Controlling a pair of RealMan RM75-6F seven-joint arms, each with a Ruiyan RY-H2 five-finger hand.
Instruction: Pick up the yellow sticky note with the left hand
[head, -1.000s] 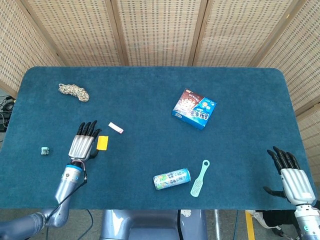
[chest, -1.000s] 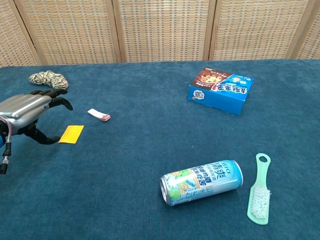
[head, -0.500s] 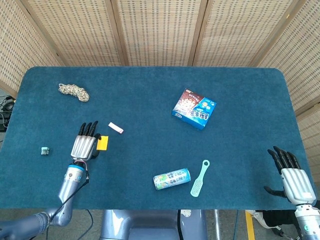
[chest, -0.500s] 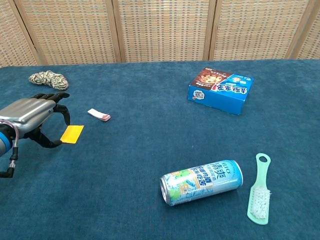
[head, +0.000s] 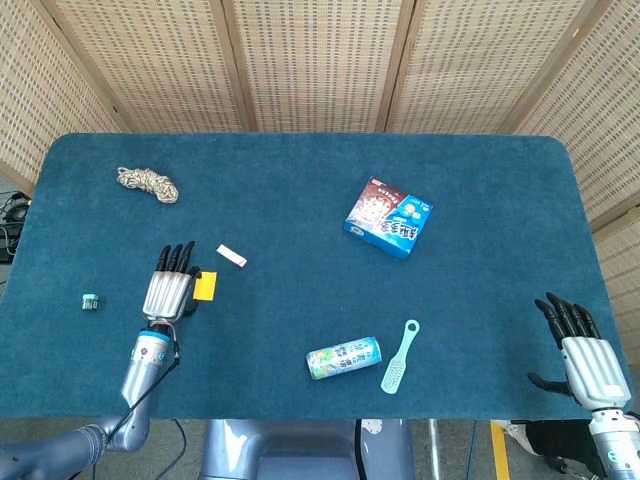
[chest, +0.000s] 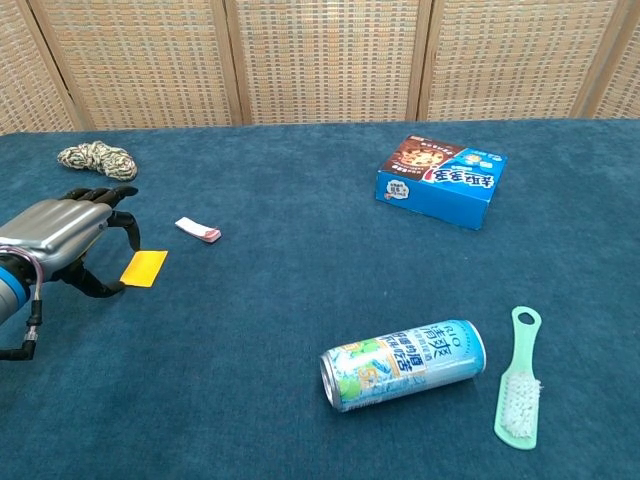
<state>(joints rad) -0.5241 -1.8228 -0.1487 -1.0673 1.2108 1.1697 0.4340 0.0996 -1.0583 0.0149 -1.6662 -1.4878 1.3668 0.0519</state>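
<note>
Fingers of the left hand curl loosely beside the yellow sticky note at left, seemingly touching it, not gripping.

Silver left hand, black fingers; blue wrist band, thin cable

Head view looks steeply down over the whole table, left hand low-left; chest view sits low and near, facing forward, sharing that hand and the nearer can to its right
</note>
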